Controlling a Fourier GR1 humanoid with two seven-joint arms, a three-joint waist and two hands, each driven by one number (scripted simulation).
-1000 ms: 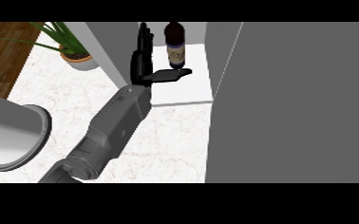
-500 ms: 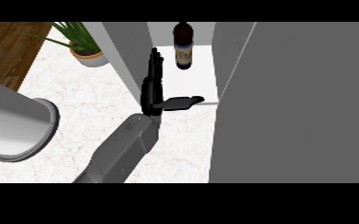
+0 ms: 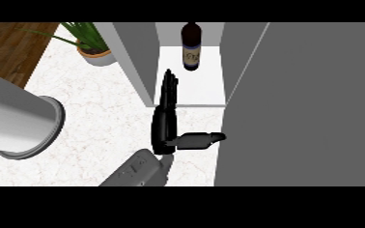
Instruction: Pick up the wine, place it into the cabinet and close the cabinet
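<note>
Hand (image 3: 165,125) now back from wine (image 3: 191,46) — fingers straight, thumb out, nothing held.

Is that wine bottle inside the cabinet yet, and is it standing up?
Yes. The wine bottle stands upright on the cabinet's white shelf, between its grey side walls. The hand is open and apart from it.
</note>
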